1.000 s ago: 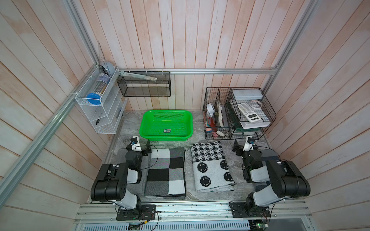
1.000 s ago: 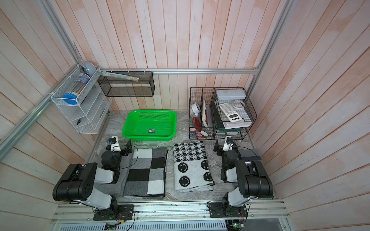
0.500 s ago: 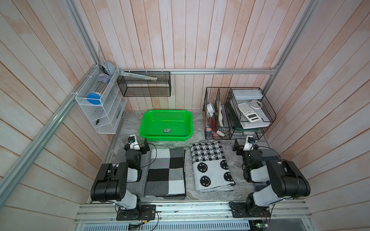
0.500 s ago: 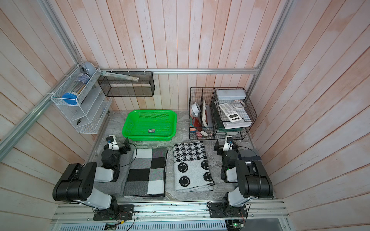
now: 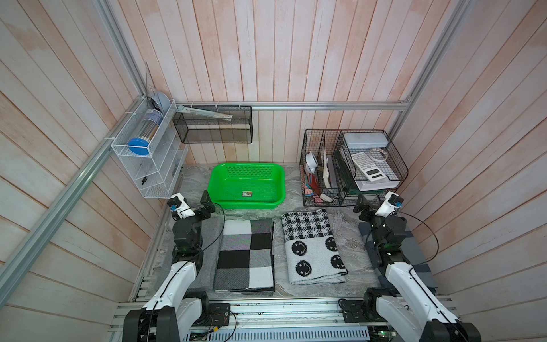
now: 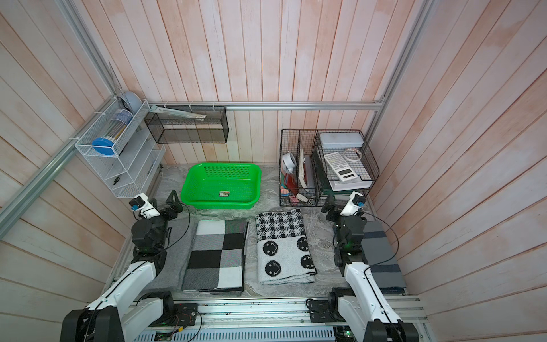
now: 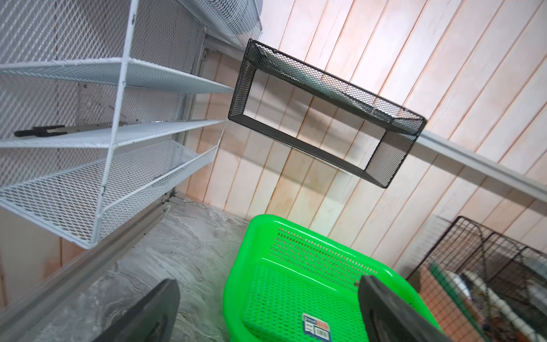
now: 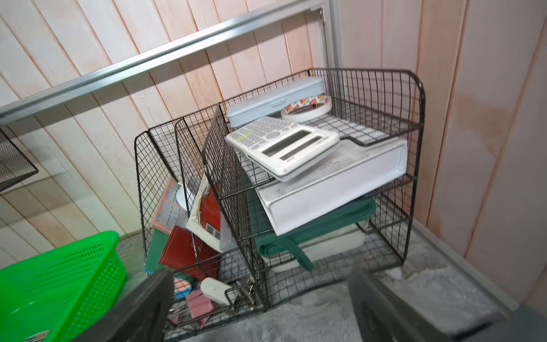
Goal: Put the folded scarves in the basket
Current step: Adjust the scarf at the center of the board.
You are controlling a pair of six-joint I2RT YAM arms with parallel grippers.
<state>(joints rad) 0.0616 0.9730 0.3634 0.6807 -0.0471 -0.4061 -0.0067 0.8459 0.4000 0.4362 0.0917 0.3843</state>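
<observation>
Seen from above, a marbled grey table is boxed in by pale wooden walls. The bright green perforated basket (image 5: 254, 176) sits empty at the back, towards 12 o'clock.

Two folded scarves lie flat in front of it and just beside each other. A black, grey and white checked scarf (image 5: 245, 254) lies at the basket's 6 o'clock. A houndstooth scarf with smiley faces (image 5: 313, 245) lies at the basket's 5 o'clock. Neither is in the basket or touched by an arm.

The left gripper (image 5: 207, 201) hovers at the basket's 8 o'clock with its jaws spread wide and holding nothing. The right gripper (image 5: 363, 207) hangs at the basket's 4 o'clock, in front of a black wire organiser (image 8: 414, 118). Its jaws are also spread and hold nothing.

Risks, as a judgement: with two scarves on the table, the wrong one might be taken. A pinch that catches only the top layer would let the fold fall open. The basket looks light, so a dragged scarf or a low finger could shove it. A scarf lowered off-centre could drape over the rim.

Writing: a small label (image 7: 316, 325) on the basket floor has print too fine to read. In the organiser, the white calculator (image 8: 281, 145) bears a brand mark, possibly upside down, which is illegible. A tape roll (image 8: 306, 108) shows red lettering that cannot be made out.
</observation>
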